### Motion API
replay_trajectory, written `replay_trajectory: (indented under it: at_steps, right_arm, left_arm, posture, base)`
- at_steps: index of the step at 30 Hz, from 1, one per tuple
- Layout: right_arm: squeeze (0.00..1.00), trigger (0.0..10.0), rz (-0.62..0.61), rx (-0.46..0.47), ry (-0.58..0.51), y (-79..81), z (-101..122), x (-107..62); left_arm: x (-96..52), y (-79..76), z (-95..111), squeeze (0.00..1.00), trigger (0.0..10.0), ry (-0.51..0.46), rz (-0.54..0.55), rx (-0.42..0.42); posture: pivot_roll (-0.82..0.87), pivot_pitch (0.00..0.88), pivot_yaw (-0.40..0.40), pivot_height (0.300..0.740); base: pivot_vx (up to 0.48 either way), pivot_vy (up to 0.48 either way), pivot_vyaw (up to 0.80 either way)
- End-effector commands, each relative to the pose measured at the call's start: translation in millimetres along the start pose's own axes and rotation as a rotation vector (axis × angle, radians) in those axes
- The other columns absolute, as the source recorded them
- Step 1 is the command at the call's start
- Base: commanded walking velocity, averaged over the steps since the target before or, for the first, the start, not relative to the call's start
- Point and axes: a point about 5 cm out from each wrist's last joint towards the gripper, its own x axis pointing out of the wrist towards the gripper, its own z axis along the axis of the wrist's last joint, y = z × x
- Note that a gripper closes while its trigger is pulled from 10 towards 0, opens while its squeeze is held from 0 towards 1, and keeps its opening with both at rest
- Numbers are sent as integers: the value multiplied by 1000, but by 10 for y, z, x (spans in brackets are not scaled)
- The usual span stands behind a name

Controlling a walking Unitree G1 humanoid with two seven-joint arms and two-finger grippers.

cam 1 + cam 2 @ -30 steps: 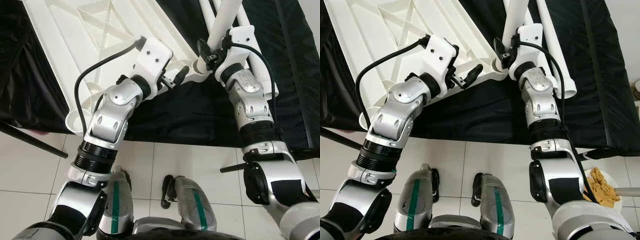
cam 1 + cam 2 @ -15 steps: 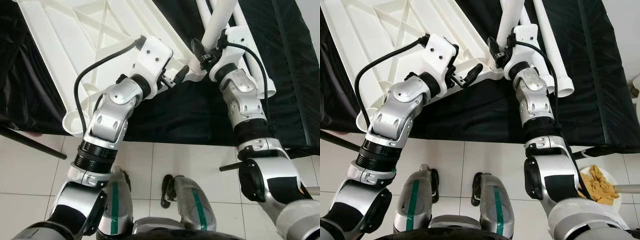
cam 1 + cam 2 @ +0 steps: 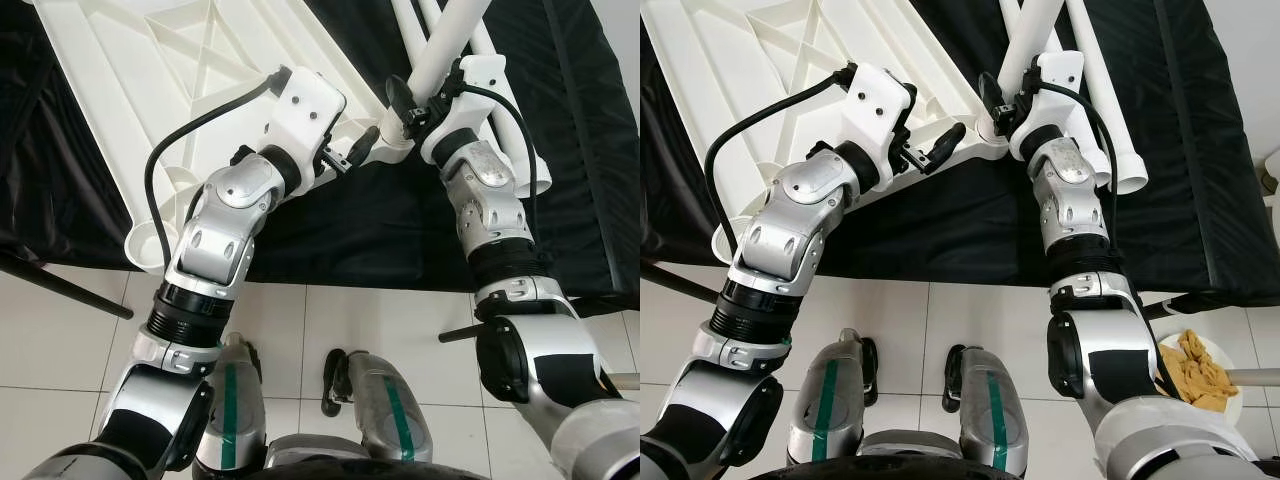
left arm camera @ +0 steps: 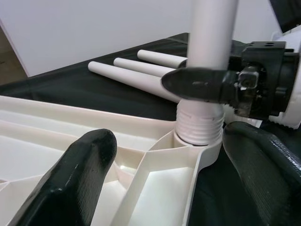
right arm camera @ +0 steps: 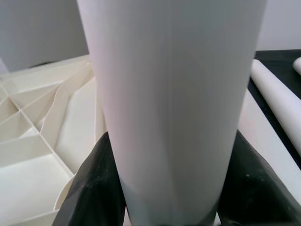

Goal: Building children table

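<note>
The white table top point(image 3: 150, 90) lies upside down on a black cloth, ribbed underside up. A white leg point(image 3: 450, 40) stands tilted in the round corner socket point(image 4: 197, 129), its threaded end at the socket rim. My right gripper point(image 3: 405, 100) is shut on this leg just above the socket, a black finger point(image 5: 94, 188) on each side of it. My left gripper point(image 3: 355, 155) is open at the same corner, its fingers point(image 4: 75, 183) spread either side of the socket, holding nothing.
Spare white legs point(image 3: 1100, 90) lie on the black cloth point(image 3: 400, 230) to the right of the table top. The floor below is tiled, with a white basin with a crumpled yellow cloth at lower right and a black rod point(image 3: 60, 285) at lower left.
My right gripper has shifted the leg's lower end slightly left, closer onto the corner socket, and the leg leans a little more. The left gripper has barely moved.
</note>
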Motion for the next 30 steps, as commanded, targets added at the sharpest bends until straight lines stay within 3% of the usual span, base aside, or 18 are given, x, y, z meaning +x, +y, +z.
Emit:
replay_trajectory:
  at_steps: [1,8,19,30]
  right_arm:
    - [0,10000,-89,65,80,-125,-222,-116]
    - [0,10000,-131,120,38,-156,-202,-125]
    - [0,10000,-38,-45,169,-28,-226,5]
    - [0,10000,0,-78,213,11,-260,45]
  left_arm:
    - [-4,15,12,0,10000,7,31,9]
    - [-2,12,24,0,10000,7,24,10]
    - [-7,32,39,0,10000,6,35,16]
    - [-11,36,48,0,10000,4,41,16]
  posture:
    - [94,81,-49,740]
    - [95,82,-43,740]
    - [104,77,-44,740]
    - [109,77,-51,740]
  base:
    - [0,0,0]
    - [0,0,0]
    - [0,0,0]
    - [0,0,0]
